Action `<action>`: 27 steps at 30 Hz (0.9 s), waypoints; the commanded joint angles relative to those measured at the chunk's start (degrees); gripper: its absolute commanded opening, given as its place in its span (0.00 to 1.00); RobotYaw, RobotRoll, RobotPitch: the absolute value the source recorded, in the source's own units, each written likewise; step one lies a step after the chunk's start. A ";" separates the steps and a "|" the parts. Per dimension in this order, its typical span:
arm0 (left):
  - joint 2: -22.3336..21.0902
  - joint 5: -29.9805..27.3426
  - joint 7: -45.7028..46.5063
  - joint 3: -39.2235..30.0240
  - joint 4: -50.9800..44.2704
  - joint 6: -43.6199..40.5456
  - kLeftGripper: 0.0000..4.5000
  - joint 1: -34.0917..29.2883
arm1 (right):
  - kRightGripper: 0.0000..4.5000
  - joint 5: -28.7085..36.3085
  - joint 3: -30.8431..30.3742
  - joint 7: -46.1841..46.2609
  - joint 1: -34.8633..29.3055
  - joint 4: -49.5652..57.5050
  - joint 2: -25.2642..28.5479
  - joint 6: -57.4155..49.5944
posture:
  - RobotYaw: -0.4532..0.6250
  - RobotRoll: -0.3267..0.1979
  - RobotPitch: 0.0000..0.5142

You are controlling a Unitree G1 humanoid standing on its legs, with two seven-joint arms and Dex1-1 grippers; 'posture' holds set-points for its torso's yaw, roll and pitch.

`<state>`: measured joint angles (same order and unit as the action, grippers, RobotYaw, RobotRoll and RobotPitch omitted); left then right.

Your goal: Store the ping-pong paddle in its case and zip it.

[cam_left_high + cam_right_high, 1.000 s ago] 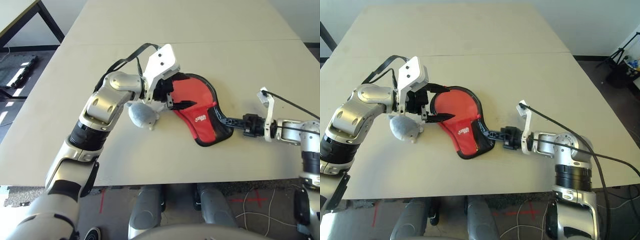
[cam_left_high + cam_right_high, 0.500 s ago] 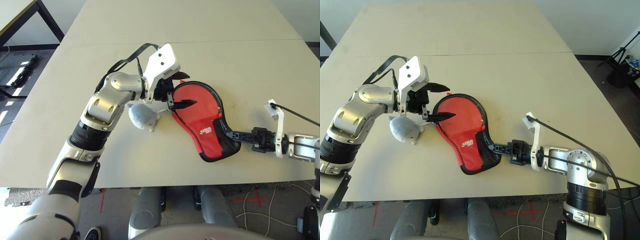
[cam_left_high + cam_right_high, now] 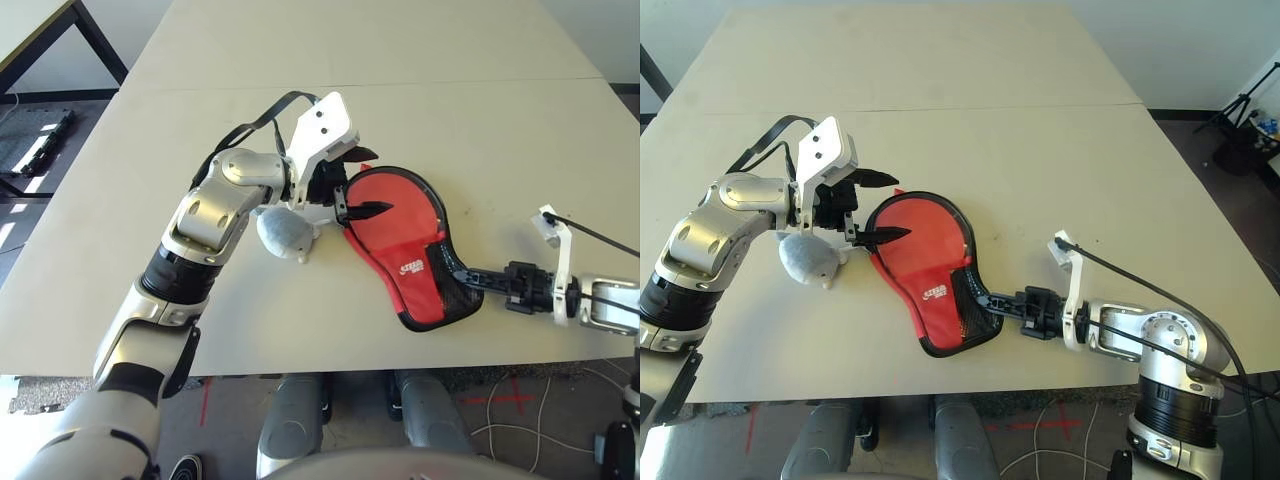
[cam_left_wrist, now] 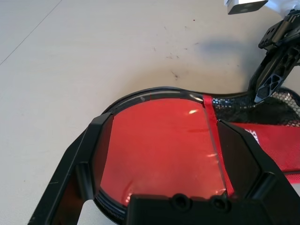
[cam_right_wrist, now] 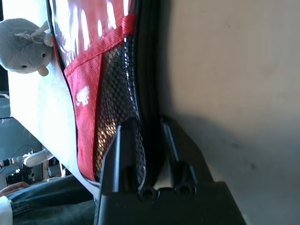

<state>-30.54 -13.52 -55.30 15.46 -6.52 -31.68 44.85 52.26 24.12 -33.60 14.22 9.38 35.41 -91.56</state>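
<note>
The left arm bends at the elbow and reaches forward, its wrist turned inward; the left gripper (image 3: 358, 182) has its jaws spread apart. The right arm stretches low across the front, and the right gripper (image 3: 462, 274) has its jaws pinched together.

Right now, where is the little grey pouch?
The grey pouch lies on the table just left of the case, tucked under the left hand.

A pale beige bench (image 3: 470, 120) spans the scene — a thin seam crosses its far part. Dark grey floor (image 3: 45, 110) lies beyond its left edge, beside another table's black leg (image 3: 100, 40). Under the near edge, red tape marks (image 3: 510, 400) and pale cables (image 3: 500, 435) cross the floor.
</note>
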 commanded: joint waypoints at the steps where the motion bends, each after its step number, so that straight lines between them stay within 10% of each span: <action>1: -0.35 0.11 -0.48 -0.17 -0.19 -0.02 1.00 -0.58 | 0.48 2.78 -0.57 -4.46 0.19 0.27 5.11 -0.94 | 0.38 0.62 0.39; 9: -0.45 0.23 -0.56 -0.26 -0.03 -0.01 1.00 -0.52 | 0.99 2.53 -3.54 -16.00 0.40 -3.26 16.40 8.08 | 0.38 0.62 0.40; 27: -14.02 -2.88 -1.13 -10.35 -6.97 -6.14 1.00 -8.61 | 0.99 -23.17 -24.84 -29.86 25.96 -18.41 6.05 57.79 | 0.41 0.62 0.43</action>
<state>-43.86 -15.75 -55.95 5.61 -12.06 -36.87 37.30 31.22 1.39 -61.57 39.92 -8.34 41.88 -37.25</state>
